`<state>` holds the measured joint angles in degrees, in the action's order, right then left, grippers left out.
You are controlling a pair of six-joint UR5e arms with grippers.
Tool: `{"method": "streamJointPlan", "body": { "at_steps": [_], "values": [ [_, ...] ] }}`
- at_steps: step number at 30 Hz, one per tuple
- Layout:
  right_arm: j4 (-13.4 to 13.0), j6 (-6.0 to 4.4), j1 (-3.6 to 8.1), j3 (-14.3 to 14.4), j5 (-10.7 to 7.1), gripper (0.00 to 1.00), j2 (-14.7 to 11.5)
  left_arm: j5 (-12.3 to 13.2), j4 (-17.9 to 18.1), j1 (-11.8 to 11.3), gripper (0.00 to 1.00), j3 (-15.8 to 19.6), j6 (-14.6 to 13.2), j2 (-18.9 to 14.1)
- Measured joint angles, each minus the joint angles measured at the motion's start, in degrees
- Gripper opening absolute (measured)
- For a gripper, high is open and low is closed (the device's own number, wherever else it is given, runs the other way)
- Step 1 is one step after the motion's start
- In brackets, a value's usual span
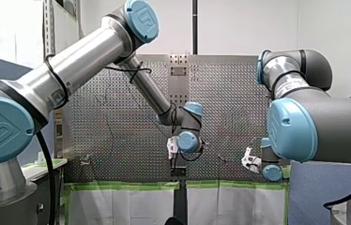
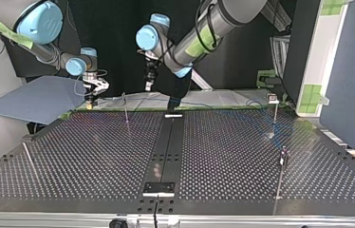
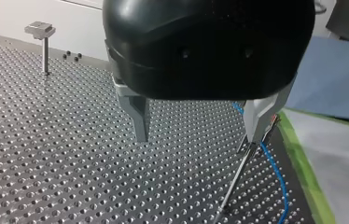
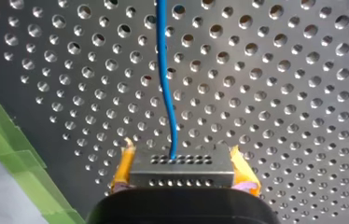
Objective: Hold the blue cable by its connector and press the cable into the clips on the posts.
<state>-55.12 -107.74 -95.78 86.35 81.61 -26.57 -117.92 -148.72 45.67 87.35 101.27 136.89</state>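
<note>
Our right end effector (image 4: 182, 161): closed, its yellow pads (image 4: 122, 169) pressed against the two sides of the connector
Connector (image 4: 182, 176): a dark rectangular block with rows of small holes, held between those pads above the worktop
Blue cable (image 4: 164, 79): leaves the middle of the connector and runs ahead of the end effector over the perforated surface with one gentle bend; in the left wrist view it also lies along the worktop's edge beside the green tape
Our left end effector (image 3: 196, 138): black housing, two metal fingers (image 3: 137, 112) spread well apart with nothing between them, hovering above the worktop
Near post (image 3: 238, 179): a thin metal rod standing on the worktop, its top just beside one finger of our left end effector; we cannot tell whether they touch; the blue cable runs past its top
Far post (image 3: 45, 46): a short upright rod with a flat clip head, well apart from our left end effector, near the worktop's edge
Worktop (image 3: 70, 149): a dark metal plate covered in evenly spaced holes
Green tape (image 3: 305, 177): a strip along the worktop's edge, beside the cable
Blue sheet (image 3: 338, 74): flat, beyond the tape, off the worktop
Both arms: in the top view our right arm (image 2: 38, 19) comes in at that view's left and our left arm (image 2: 213, 23) nearer the middle, their end effectors apart from each other above the worktop's far edge
</note>
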Motion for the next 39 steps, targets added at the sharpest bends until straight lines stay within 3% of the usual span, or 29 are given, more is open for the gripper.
{"method": "streamJointPlan", "body": {
  "at_steps": [11, 19, 39],
  "values": [
    [0.0, -0.67, 0.04, 0.0, 0.10, 0.00, 0.0, -0.4, -4.9, 0.0, 1.00, 5.5, 2.7, -5.5],
    [0.0, -0.76, 0.01, 0.0, -0.03, 0.00, 0.0, -0.4, -3.9, -0.2, 1.00, 9.4, 5.1, -9.4],
    [-0.2, -0.74, -0.20, 0.0, -0.19, 0.00, 0.0, -2.1, -2.4, -0.5, 1.00, 19.3, 5.8, -19.2]
  ]
}}
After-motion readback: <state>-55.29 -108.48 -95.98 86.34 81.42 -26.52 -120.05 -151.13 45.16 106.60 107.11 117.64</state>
